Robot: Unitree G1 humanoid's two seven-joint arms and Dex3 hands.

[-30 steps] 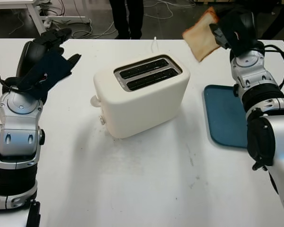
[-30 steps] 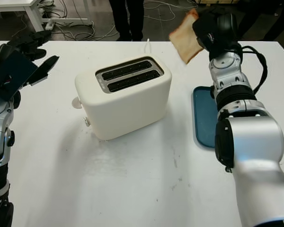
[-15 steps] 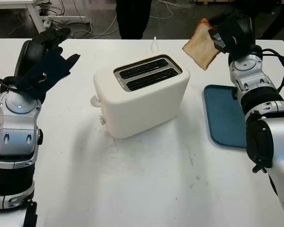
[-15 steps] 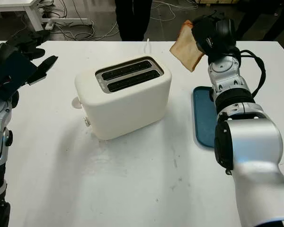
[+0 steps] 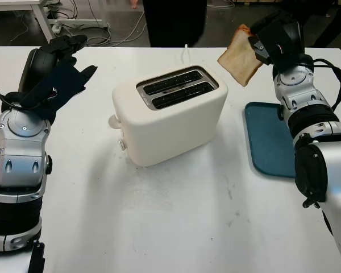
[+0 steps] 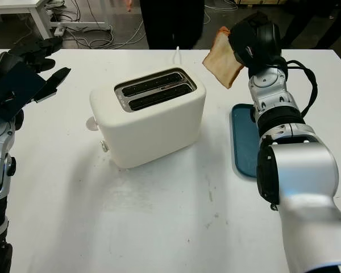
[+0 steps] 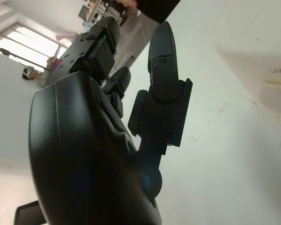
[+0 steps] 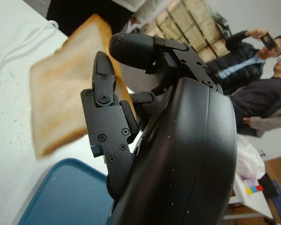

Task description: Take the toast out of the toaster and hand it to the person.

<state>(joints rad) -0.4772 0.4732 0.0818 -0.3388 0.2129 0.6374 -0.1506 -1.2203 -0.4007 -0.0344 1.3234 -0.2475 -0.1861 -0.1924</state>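
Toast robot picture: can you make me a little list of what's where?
toast: in the air, held by the right hand, over the table's far right part
toaster: white, mid-table, both slots empty
tray: blue, right of the toaster, nothing on it
left hand: open, raised left of the toaster
person: dark clothes, standing beyond the table's far edge

Open tabletop [image 5: 176, 216] (toaster [image 5: 170, 116] mid-table, tray [image 5: 270, 139] rightward)
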